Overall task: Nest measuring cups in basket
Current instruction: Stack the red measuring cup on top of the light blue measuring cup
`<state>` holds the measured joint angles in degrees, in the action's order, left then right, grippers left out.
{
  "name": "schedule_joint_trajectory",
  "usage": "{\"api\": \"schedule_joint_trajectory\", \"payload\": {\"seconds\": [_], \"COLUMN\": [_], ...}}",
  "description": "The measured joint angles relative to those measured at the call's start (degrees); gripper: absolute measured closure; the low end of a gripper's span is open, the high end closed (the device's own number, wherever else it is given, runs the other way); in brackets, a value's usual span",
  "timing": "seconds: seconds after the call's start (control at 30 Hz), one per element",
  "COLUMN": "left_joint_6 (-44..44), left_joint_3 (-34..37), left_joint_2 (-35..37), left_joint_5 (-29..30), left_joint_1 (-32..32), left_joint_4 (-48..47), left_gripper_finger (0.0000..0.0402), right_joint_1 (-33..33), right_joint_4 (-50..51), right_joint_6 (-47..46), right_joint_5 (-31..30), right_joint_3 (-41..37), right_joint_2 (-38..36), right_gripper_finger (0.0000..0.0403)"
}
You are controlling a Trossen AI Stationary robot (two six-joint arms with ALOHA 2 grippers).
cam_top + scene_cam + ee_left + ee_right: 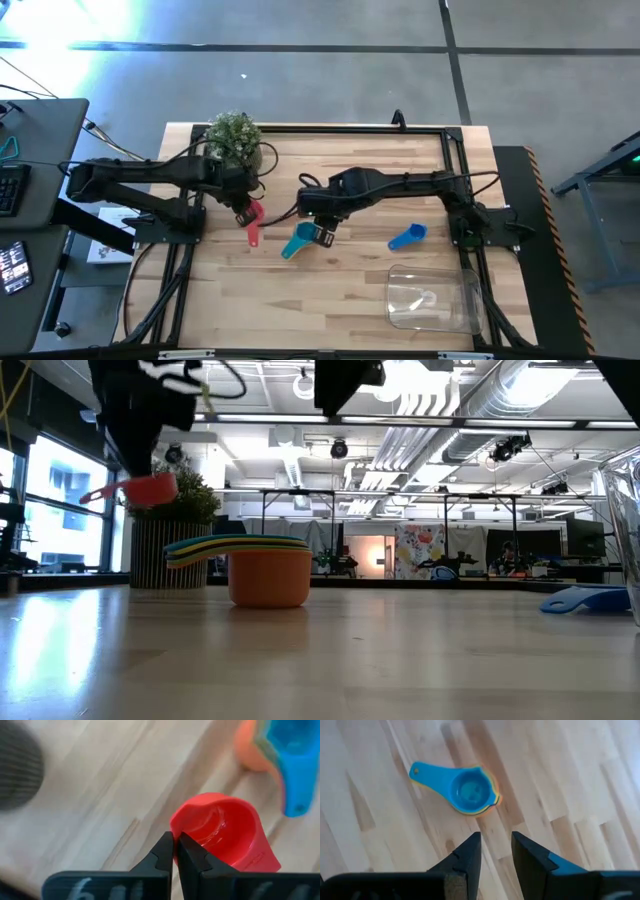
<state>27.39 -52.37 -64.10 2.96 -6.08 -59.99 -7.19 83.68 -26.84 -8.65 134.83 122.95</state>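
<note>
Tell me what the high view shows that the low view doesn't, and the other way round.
Only the high view shows the clear basket whole, both arms whole, and the right gripper hovering above the nested cup stack. Only the low view shows the stack's orange bottom cup and that the red cup hangs clear of the table. Both show the left gripper shut on the red cup, the potted plant and the lone blue cup.
</note>
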Motion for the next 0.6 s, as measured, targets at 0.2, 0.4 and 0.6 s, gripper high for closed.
{"api": "schedule_joint_trajectory", "payload": {"seconds": [0.2, 0.4, 0.6], "left_joint_6": [-9.3, -19.1, -27.1], "left_joint_3": [-5.3, -10.7, -15.6], "left_joint_2": [-1.4, -4.4, -8.6], "left_joint_5": [0.0, 0.2, 0.5], "left_joint_1": [2.7, 4.1, 4.4], "left_joint_4": [0.5, 1.3, 5.9], "left_gripper_finger": [0.0401, 0.0401, 0.0401], "right_joint_1": [-1.4, -1.6, -1.4], "right_joint_4": [-1.4, -1.8, -2.0], "right_joint_6": [-5.5, -12.0, -16.0], "right_joint_5": [-8.2, -19.4, -28.8], "right_joint_3": [-0.2, -0.2, -0.2], "right_joint_2": [-4.4, -9.0, -12.0], "right_gripper_finger": [0.0304, 0.0304, 0.0304]}}
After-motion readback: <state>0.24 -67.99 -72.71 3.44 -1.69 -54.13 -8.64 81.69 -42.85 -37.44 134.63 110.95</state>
